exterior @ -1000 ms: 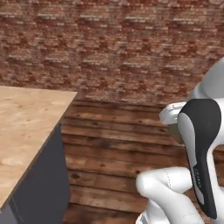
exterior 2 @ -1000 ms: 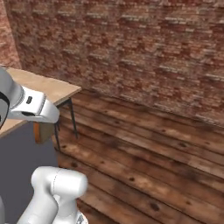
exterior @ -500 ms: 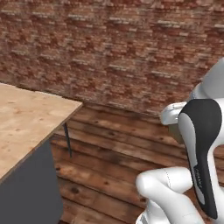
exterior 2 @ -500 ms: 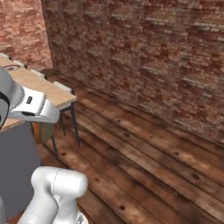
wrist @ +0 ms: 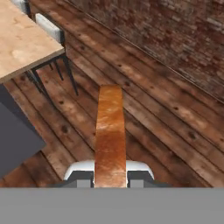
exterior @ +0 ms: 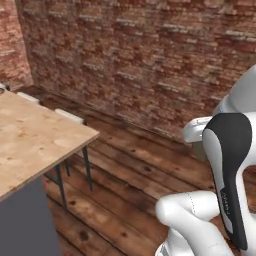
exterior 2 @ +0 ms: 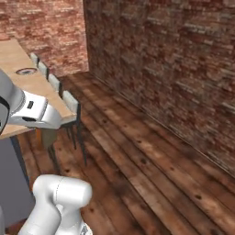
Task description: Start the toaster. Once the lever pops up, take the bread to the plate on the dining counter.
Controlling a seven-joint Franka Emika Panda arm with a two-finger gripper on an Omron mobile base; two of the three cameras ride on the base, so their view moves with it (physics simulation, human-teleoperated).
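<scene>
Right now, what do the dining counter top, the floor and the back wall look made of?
Dining counter: matte tan top, mottled, stone or wood look; hard to tell. Floor: dark brown wooden planks with knots and seams, slight sheen. Wall: rough red-brown brick with pale mortar lines.

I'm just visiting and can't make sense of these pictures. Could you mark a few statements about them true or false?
1. The tool is shut on the tan-brown bread slice. True.
2. The bread lies on the round plate. False: it is held above the wooden plank floor.
3. The tan stone-look dining counter has cream-cushioned stools beside it. True.
4. The wall is white tile. False: it is a red brick wall.
</scene>
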